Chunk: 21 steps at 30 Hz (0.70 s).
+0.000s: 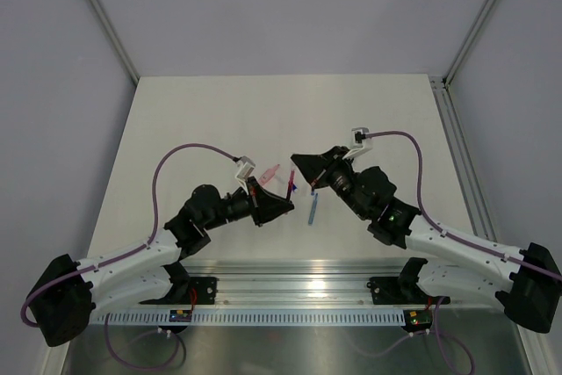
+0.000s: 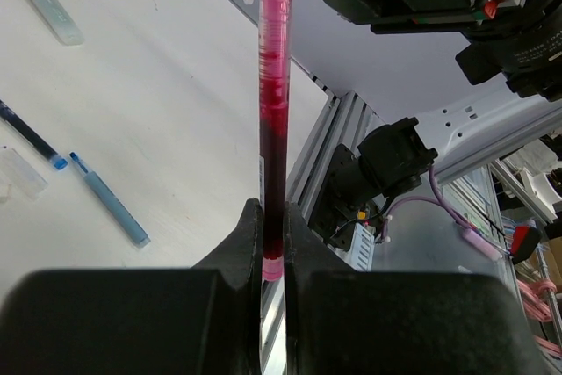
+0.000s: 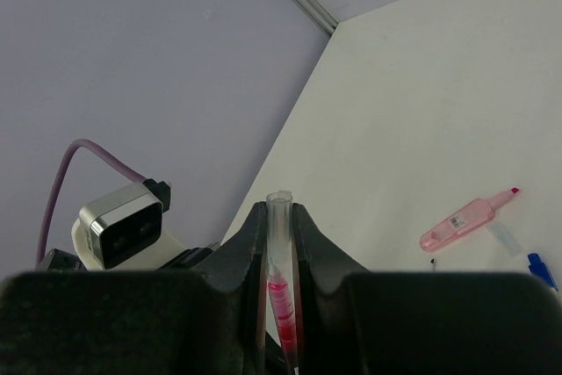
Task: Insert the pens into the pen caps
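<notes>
My left gripper (image 2: pixel 274 217) is shut on the lower end of a red pen (image 2: pixel 274 111) and holds it above the table. The pen's tip sits inside a clear pen cap (image 3: pixel 279 226), on which my right gripper (image 3: pixel 279 215) is shut. In the top view the two grippers, left (image 1: pixel 283 199) and right (image 1: pixel 299 164), meet at the table's middle with the red pen (image 1: pixel 290 183) between them. A light blue pen (image 1: pixel 313 208) lies below them. A dark blue pen (image 2: pixel 31 133) and the light blue pen (image 2: pixel 110 199) lie on the table.
A pale pink pen (image 3: pixel 465 221) with a red tip showing lies on the table; it also shows in the top view (image 1: pixel 270 172). A mint green pen (image 2: pixel 44 2) lies further off. A small clear piece (image 2: pixel 16 173) lies by the dark blue pen. The aluminium rail (image 1: pixel 299 292) runs along the near edge.
</notes>
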{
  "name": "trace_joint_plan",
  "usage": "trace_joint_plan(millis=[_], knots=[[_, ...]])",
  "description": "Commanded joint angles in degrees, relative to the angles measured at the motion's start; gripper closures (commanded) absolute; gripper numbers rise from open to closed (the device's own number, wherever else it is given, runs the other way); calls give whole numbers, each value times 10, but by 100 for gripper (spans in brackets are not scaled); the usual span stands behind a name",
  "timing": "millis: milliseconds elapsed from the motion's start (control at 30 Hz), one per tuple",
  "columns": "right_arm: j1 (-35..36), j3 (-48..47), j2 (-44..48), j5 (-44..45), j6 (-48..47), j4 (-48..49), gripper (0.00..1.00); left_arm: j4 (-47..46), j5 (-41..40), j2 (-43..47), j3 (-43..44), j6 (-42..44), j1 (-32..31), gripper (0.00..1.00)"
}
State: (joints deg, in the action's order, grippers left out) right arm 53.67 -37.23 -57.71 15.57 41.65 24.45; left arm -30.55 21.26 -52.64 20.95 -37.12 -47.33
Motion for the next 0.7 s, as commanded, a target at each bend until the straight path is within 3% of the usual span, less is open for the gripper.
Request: trace_joint_plan(millis=[0, 667], knots=[[18, 15, 14, -2, -6, 20, 100, -54, -14, 4, 1, 6, 0, 100], [67, 46, 41, 29, -73, 24, 100, -84, -4, 15, 6, -44, 0, 100]])
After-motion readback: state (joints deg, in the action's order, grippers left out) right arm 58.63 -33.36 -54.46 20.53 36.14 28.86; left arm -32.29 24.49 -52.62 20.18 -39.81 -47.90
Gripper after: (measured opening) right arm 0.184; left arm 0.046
